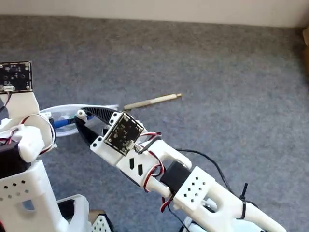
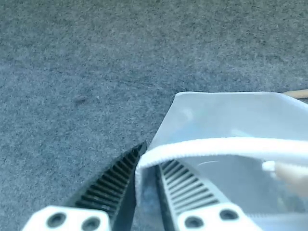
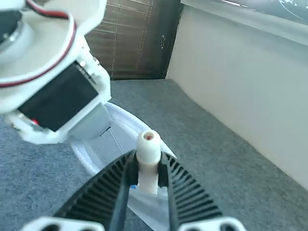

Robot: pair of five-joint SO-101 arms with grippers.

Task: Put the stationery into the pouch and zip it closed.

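A translucent pouch (image 1: 65, 112) with a white zip edge is held up by its rim over the grey carpet at the left. My left gripper (image 2: 151, 160) is shut on the pouch's (image 2: 231, 120) rim, which passes between its black fingers. My right gripper (image 1: 83, 122) is at the pouch's mouth, shut on a short white cylinder (image 1: 80, 114). In the right wrist view the white cylinder (image 3: 147, 161) stands upright in the right gripper (image 3: 147, 166), just above the pouch (image 3: 120, 132). Something blue (image 1: 61, 123) lies inside the pouch. A beige pencil (image 1: 152, 101) rests on the carpet to the right of the pouch.
The left arm's white body (image 1: 26, 140) crowds the pouch's left side, and its housing (image 3: 53, 91) sits close to the right gripper. Grey carpet (image 1: 217, 72) stretches open to the right and back. A pale wall (image 3: 250, 91) borders the carpet.
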